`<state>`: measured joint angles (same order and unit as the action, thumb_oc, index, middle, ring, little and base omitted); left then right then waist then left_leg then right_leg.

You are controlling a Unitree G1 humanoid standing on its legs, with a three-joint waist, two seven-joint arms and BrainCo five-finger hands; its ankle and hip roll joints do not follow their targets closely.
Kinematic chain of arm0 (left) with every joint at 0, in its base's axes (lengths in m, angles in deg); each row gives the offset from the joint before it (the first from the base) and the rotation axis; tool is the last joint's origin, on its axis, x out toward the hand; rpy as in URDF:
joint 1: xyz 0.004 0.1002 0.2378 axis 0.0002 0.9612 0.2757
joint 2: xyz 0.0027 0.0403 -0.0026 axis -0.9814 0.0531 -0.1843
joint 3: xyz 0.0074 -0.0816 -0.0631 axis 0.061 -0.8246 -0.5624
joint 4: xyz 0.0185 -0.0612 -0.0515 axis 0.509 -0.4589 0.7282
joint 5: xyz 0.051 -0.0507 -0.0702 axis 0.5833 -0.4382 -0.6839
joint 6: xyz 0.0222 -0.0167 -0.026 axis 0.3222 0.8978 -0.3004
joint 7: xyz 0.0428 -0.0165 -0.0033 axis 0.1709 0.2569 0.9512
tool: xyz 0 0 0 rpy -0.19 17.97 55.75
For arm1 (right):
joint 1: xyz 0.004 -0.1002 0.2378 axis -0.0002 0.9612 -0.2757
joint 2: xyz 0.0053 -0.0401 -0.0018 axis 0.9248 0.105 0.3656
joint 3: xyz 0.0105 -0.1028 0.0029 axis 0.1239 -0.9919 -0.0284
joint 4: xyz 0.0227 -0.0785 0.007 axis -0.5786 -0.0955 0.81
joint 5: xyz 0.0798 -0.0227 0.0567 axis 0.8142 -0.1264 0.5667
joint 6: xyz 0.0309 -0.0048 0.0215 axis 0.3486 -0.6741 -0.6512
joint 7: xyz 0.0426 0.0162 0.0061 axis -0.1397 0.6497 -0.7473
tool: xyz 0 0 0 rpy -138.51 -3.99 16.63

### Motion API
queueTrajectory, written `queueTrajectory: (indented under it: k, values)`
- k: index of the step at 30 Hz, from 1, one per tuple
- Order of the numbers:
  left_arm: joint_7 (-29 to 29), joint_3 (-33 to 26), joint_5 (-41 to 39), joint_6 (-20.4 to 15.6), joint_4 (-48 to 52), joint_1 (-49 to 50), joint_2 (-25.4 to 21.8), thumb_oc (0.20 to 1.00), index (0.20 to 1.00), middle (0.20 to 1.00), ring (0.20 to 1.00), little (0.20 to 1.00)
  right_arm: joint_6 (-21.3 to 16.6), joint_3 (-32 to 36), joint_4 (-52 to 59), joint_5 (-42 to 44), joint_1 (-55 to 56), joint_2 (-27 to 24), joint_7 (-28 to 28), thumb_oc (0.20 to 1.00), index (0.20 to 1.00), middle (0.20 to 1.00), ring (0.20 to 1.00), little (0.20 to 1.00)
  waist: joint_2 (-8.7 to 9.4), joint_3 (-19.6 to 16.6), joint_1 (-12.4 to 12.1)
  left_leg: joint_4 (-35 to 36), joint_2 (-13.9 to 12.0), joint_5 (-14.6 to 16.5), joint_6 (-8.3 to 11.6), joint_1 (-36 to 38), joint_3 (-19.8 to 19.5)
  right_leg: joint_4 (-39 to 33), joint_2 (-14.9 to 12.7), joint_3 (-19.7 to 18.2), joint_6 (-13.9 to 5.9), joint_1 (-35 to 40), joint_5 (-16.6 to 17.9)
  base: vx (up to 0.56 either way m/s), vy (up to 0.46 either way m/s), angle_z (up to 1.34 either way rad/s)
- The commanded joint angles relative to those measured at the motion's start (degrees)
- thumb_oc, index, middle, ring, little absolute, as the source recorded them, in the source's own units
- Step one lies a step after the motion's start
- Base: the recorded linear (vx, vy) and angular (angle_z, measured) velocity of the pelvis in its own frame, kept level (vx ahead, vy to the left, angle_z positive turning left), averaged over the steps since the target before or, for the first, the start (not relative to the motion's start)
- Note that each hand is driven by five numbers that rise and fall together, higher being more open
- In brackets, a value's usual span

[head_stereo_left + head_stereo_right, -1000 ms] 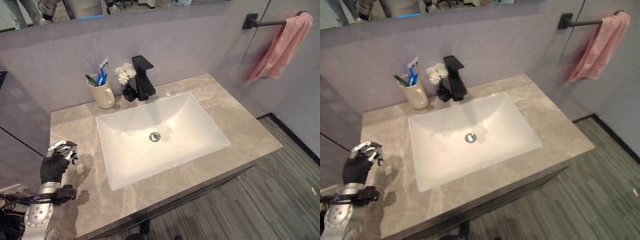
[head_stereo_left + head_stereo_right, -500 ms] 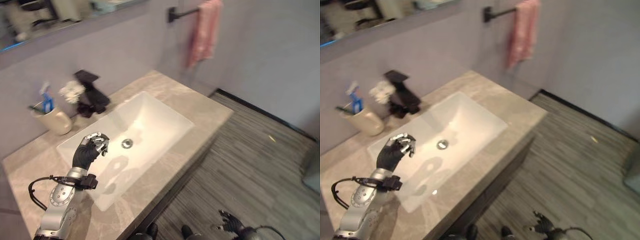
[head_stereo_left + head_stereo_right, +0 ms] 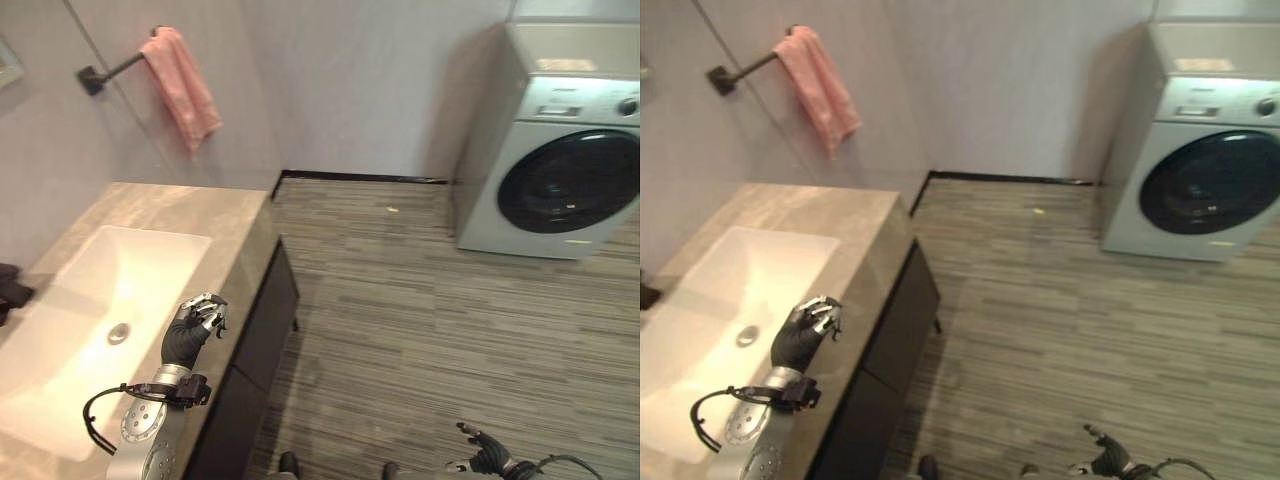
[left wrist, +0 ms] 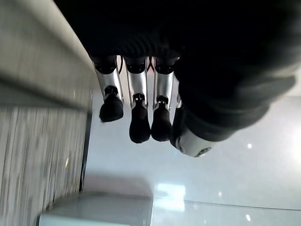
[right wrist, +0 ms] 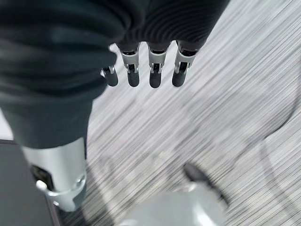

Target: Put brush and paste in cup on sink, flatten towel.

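A pink towel hangs bunched and askew over a black wall bar at the upper left, above the far end of the stone counter. My left hand is raised over the counter's front edge beside the white sink basin, well below the towel. Its fingers are loosely bent and hold nothing. My right hand hangs low above the floor at the lower right, fingers straight and empty.
A black faucet juts in at the left edge. The counter's dark cabinet front faces a striped grey floor. A washing machine stands against the far wall at the right.
The camera has swung far to the right: cup and flowers left the picture, the towel now sits upper left, the washing machine came in. My left hand stays raised, fingers unchanged.
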<state>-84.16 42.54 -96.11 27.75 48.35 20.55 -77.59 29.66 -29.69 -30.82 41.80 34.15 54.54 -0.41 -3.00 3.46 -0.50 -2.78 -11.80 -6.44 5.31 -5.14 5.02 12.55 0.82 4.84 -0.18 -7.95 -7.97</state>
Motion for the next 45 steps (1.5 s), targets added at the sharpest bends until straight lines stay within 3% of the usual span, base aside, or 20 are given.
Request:
queueTrajectory:
  k: [1,2,4,5,7,11,12,13,19,23,24,25,27,28,32,34,42,43,45]
  values:
    - [0.39,0.68,-1.79,-1.3,1.14,-2.23,-3.15,0.2,0.2,0.2,0.2,0.2,-1.8,0.76,2.38,1.81,-1.17,-0.66,-0.95,1.0,1.0,1.0,1.0,1.0,2.93,0.09,-0.12,-6.94,6.71,8.97,-4.41,0.47,-1.01,-11.36,-1.93,-2.78,-4.19,4.02,8.04,0.0,-0.18,-0.03]
    - [1.34,1.56,-0.99,-1.18,-0.08,-2.94,-3.1,0.2,0.2,0.2,0.2,0.2,-1.35,0.87,2.24,1.94,-1.43,-1.05,-1.63,1.0,1.0,1.0,1.0,1.0,2.96,0.85,-0.43,-9.54,7.94,8.42,-3.99,-0.42,-3.3,-11.27,-1.85,-2.57,-3.78,4.54,7.87,-0.02,-0.15,-0.01]
    - [1.34,2.18,-0.23,-0.91,-2.12,-2.89,-2.42,0.2,0.2,0.2,0.2,0.2,-0.97,1.24,1.96,2.2,-2.05,-1.35,-1.69,1.0,1.0,1.0,1.0,1.0,3.42,0.91,-1.05,-9.97,14.12,9.37,-4.72,-2.23,-8.8,-12.37,-1.7,-3.69,-3.75,4.45,8.63,-0.01,-0.124,0.01]
    - [0.96,2.45,0.14,-0.51,-4.09,-2.1,-2.27,0.2,0.2,0.2,0.2,0.2,-1.03,1.42,1.53,2.21,-1.78,-1.22,-1.44,1.0,1.0,1.0,1.0,1.0,3.32,0.05,-0.57,-7.1,15.5,10.18,-6.05,-1.68,-5.67,-13.17,-1.38,-3.68,-4.07,4.5,9.35,0.03,-0.072,-0.28]
    - [1.1,3.11,0.36,-0.17,-6.81,-1.33,-2.09,0.2,0.2,0.2,0.2,0.2,-0.99,1.02,1.3,2.43,-2.0,-1.08,-1.7,1.0,1.0,1.0,1.0,1.0,3.03,-0.49,-1.18,-6.5,16.62,8.62,-5.96,-1.51,-6.45,-12.99,-0.75,-4.56,-3.98,4.29,9.52,0.04,0.003,-0.24]
    - [1.7,5.46,1.55,2.07,-14.0,0.61,-0.22,0.2,0.2,0.2,0.2,0.2,-0.31,0.62,-0.67,4.48,-3.51,1.81,-2.64,1.0,1.0,1.0,1.0,1.0,3.13,-2.14,-0.67,-1.75,16.53,8.89,-6.79,1.91,-7.15,-12.59,-0.85,-5.03,-4.05,4.95,9.48,0.05,0.051,-0.17]
    - [1.83,6.28,2.52,2.54,-15.57,0.84,0.17,0.451,0.451,0.451,0.451,0.451,-0.18,0.32,-1.86,5.31,-4.28,2.65,-2.9,1.0,1.0,1.0,1.0,1.0,2.95,-2.32,-0.47,-0.9,16.61,8.85,-7.08,2.42,-7.42,-12.23,-0.87,-5.25,-4.18,4.83,9.49,0.0,0.154,-0.17]
    - [3.25,9.3,10.74,3.81,-24.07,0.49,1.1,1.0,1.0,1.0,1.0,1.0,0.34,-2.41,-7.13,5.69,-7.2,5.86,-3.27,1.0,1.0,1.0,1.0,1.0,2.72,-2.36,-0.26,0.4,16.43,9.08,-7.83,3.63,-5.62,-11.16,-0.86,-6.21,-4.67,4.33,9.56,-0.01,0.131,-0.33]
    - [7.06,10.1,18.78,3.79,-33.21,-0.64,2.59,1.0,1.0,1.0,1.0,1.0,0.58,-4.93,-8.68,4.59,-8.92,7.78,-3.61,1.0,1.0,1.0,1.0,1.0,2.95,-2.02,-0.42,1.12,16.31,9.51,-8.55,4.56,-3.29,-7.76,-0.83,-7.57,-5.84,2.39,9.57,-0.01,0.075,-0.41]
    - [10.3,9.36,21.01,4.17,-41.12,-3.13,3.96,1.0,1.0,1.0,1.0,1.0,0.35,-5.78,-8.08,5.81,-10.72,9.19,-4.18,1.0,1.0,1.0,1.0,1.0,3.72,-0.39,-0.17,0.7,14.55,9.25,-8.27,4.16,-1.37,2.29,0.12,-1.21,-7.84,-1.62,7.91,-0.08,-0.043,-0.4]
    - [11.2,9.13,20.94,3.99,-42.74,-3.95,3.88,1.0,1.0,1.0,1.0,1.0,0.29,-5.15,-7.93,7.81,-10.11,9.99,-4.26,1.0,1.0,1.0,1.0,1.0,5.02,-0.21,0.39,-1.38,14.65,10.2,-7.97,3.73,-0.68,-0.41,-0.35,-0.06,-6.46,-0.82,6.81,-0.01,-0.103,-0.57]
    - [11.2,9.14,20.93,3.99,-42.73,-3.93,3.86,1.0,1.0,1.0,1.0,1.0,0.31,-5.14,-7.9,7.82,-10.08,9.99,-4.26,1.0,1.0,1.0,1.0,1.0,5.02,-0.2,0.42,-1.49,14.64,10.26,-7.96,3.7,-0.71,-0.46,-0.35,-0.02,-6.44,-0.77,6.82,0.03,-0.114,-0.39]
    - [11.15,9.58,21.13,4.37,-44.63,-5.08,4.24,1.0,1.0,1.0,1.0,1.0,-0.15,-3.72,-9.74,11.17,-9.59,10.15,-4.85,1.0,1.0,1.0,1.0,1.0,5.67,-0.1,0.79,-7.55,14.94,11.34,-7.65,1.59,-1.19,-0.3,0.22,-0.74,-4.04,-0.03,5.11,0.03,-0.121,-0.07]
    - [12.16,9.54,20.17,5.06,-48.74,-7.08,5.68,1.0,1.0,1.0,1.0,1.0,0.1,-2.74,-13.95,13.24,-10.32,10.6,-5.87,1.0,1.0,1.0,1.0,1.0,5.94,0.84,1.14,-14.11,14.57,15.54,-7.57,-0.19,-0.45,3.04,0.27,0.03,-3.01,0.13,2.98,0.03,-0.135,0.2]
    - [12.49,10.07,21.84,5.33,-52.8,-8.65,6.55,1.0,1.0,1.0,1.0,1.0,0.43,-1.55,-17.8,14.27,-11.21,11.34,-7.0,1.0,1.0,1.0,1.0,1.0,5.71,0.74,1.71,-15.85,14.47,16.76,-7.93,-0.25,-0.25,3.79,0.52,0.02,-2.63,0.85,2.33,0.06,-0.064,0.1]
    - [12.86,9.5,21.55,5.45,-55.34,-8.83,7.11,1.0,1.0,1.0,1.0,1.0,0.04,0.8,-18.73,18.46,-10.68,12.24,-7.09,1.0,1.0,1.0,1.0,1.0,5.42,-0.27,2.07,-13.36,14.7,15.63,-7.93,1.13,-0.17,2.55,0.9,-0.75,-2.53,1.71,2.85,0.12,-0.023,0.03]
    - [12.21,9.95,21.24,5.64,-57.87,-10.36,7.39,1.0,1.0,1.0,1.0,1.0,0.01,-1.09,-18.69,17.24,-10.66,12.73,-6.49,1.0,1.0,1.0,1.0,1.0,5.23,-0.44,2.58,-10.61,14.33,12.83,-6.38,1.85,-0.48,-1.46,1.64,-2.32,-1.95,2.99,3.78,0.05,-0.049,-0.01]
    - [12.46,9.77,20.56,5.5,-57.28,-11.18,7.06,1.0,1.0,1.0,1.0,1.0,-0.11,-1.56,-16.13,17.5,-10.1,12.13,-6.53,1.0,1.0,1.0,1.0,1.0,6.17,1.66,2.11,-23.89,13.71,6.93,-3.45,-4.94,-1.54,-4.33,2.16,-2.94,-0.55,5.51,4.74,0.04,-0.178,0.37]
    - [12.91,10.02,20.16,5.24,-57.36,-11.73,7.05,1.0,1.0,1.0,1.0,1.0,-0.16,-1.65,-15.59,17.41,-10.15,11.51,-6.7,1.0,1.0,1.0,1.0,1.0,6.45,3.19,1.53,-28.13,14.58,5.25,-3.29,-8.16,-3.23,-5.55,2.02,-3.24,-0.02,6.56,5.22,0.16,-0.076,0.21]
